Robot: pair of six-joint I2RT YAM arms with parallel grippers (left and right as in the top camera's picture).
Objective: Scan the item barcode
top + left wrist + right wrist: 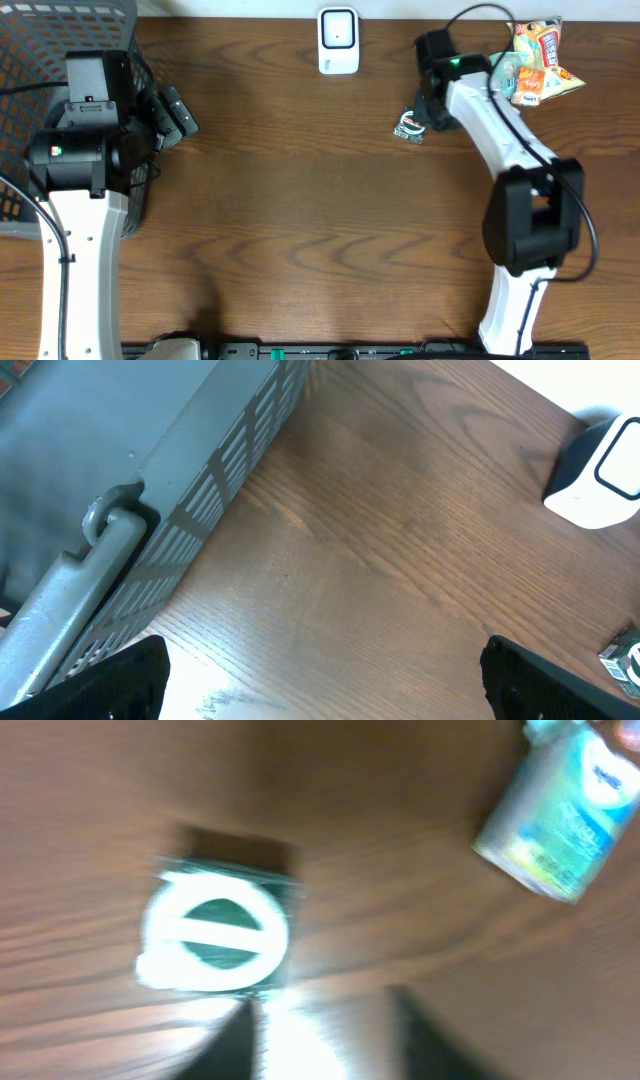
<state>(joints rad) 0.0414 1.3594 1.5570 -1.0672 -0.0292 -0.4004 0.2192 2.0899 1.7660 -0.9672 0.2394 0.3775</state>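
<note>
Black fingertips (pixel 100 680) of left gripper (pixel 320 695) at near edge of left wrist view, spread fully wide, nothing between them but bare wood of table (pixel 380 560). Close beside grey basket (pixel 40 60) at left.

Over on right: right gripper (pixel 427 108), heavily blurred in own wrist view, jaws seemingly parted part-way, gripping nothing. Just beside it, on left and slightly nearer: small dark green packet (pixel 410 127), flat on table, face with white ring print upward. Roughly square, so no clear long axis; edges set askew to table edge. Well apart from white scanner (pixel 338 40) at far centre. Heap of snack bags (pixel 535 60) at far right.
</note>
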